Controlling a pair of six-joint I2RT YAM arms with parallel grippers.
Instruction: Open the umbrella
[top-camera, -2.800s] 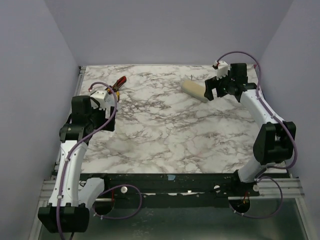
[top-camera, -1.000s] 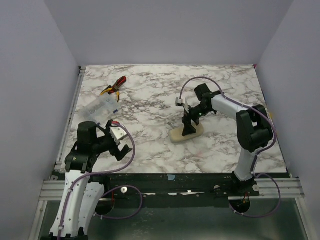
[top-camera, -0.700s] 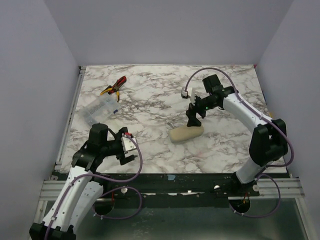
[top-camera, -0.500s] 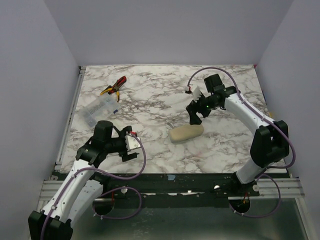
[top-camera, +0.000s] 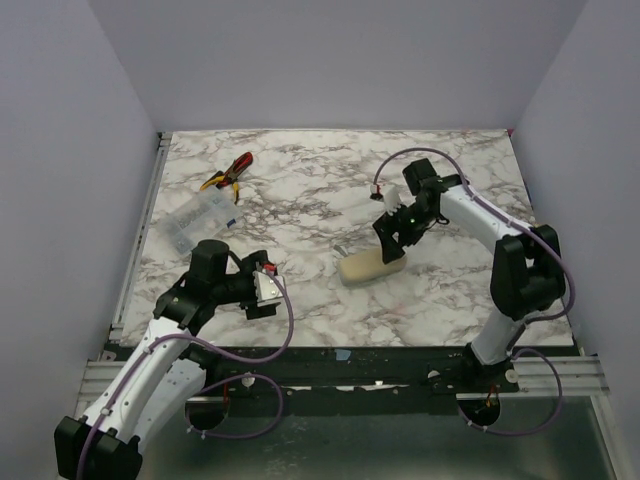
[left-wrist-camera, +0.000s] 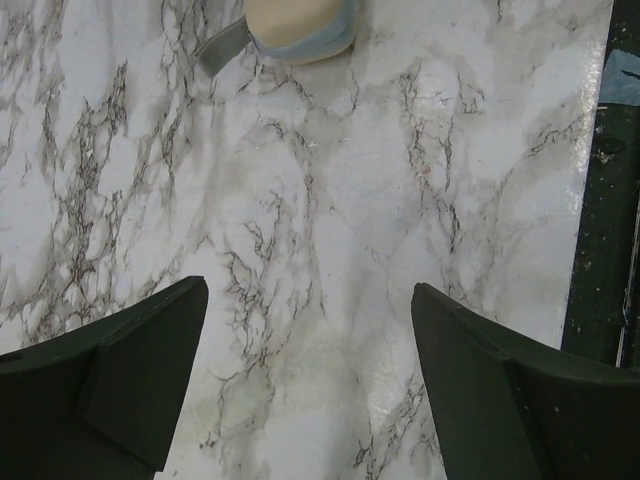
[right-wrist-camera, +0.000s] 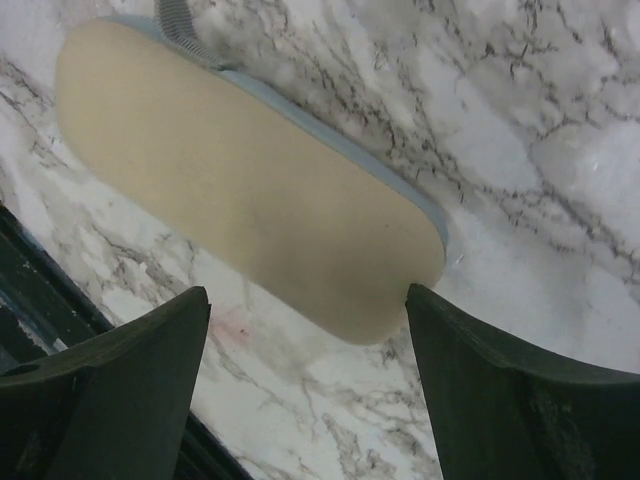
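A cream tube-shaped fabric sleeve (top-camera: 372, 266) lies flat on the marble table, with a pale blue-grey edge and a grey strap (right-wrist-camera: 180, 20) at one end. It also shows in the right wrist view (right-wrist-camera: 250, 190) and at the top of the left wrist view (left-wrist-camera: 300, 25). No lavender canopy, black shaft or handle of the umbrella is in view. My right gripper (top-camera: 391, 240) (right-wrist-camera: 307, 290) is open just above the sleeve's right end, touching nothing. My left gripper (top-camera: 262, 290) (left-wrist-camera: 308, 285) is open and empty over bare marble, left of the sleeve.
Red and yellow pliers (top-camera: 228, 172) lie at the back left. A clear plastic box (top-camera: 198, 218) sits in front of them. The table's black front rail (top-camera: 340, 360) runs along the near edge and also shows in the left wrist view (left-wrist-camera: 612, 200).
The right gripper carried the sleeve from the back to the table's middle, let go, rose, and now hangs lower over its right end. The left arm swung forward and right toward the sleeve.
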